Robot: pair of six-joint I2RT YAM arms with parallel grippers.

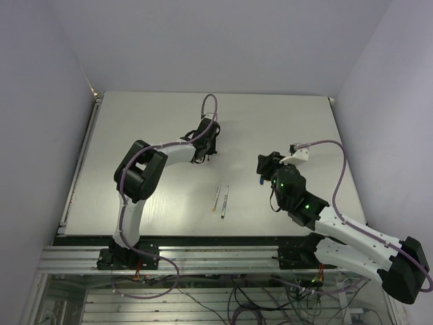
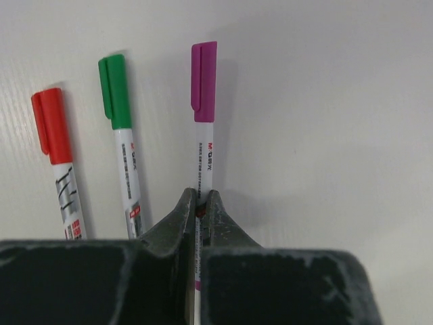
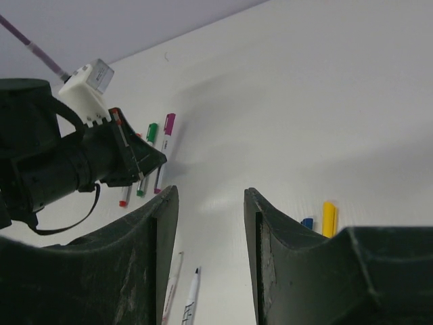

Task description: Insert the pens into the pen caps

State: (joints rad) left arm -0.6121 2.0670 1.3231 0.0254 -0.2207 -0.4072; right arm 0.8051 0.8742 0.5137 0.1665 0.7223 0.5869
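- Magenta-capped pen (image 2: 204, 145): lies flat on the table (image 1: 149, 122), cap end pointing away from the left wrist camera. This pen is the landmark for every entry below.
- Left gripper (image 2: 201, 206): jaws nearly closed, pinching the landmark pen low on its barrel. The capped end is free, so the grip probably serves to lay the pen in line with its neighbours.
- Green-capped pen (image 2: 122, 142): just beside the landmark, on its left in the left wrist view.
- Red-capped pen (image 2: 57, 156): one place further left. The three form a fanned row, apparently the finished set.
- Two bare pens (image 1: 216, 198) (image 1: 224, 201): nearer the arm bases than the landmark, side by side, uncapped.
- Yellow cap (image 3: 329, 218) and blue cap (image 3: 308, 222): well apart from the landmark, towards the right arm. The blue cap is partly hidden behind a finger.
- Right gripper (image 3: 210, 196): jaws partly open and holding nothing. It hovers between the loose caps and the landmark, probably ready to take a cap or a bare pen.
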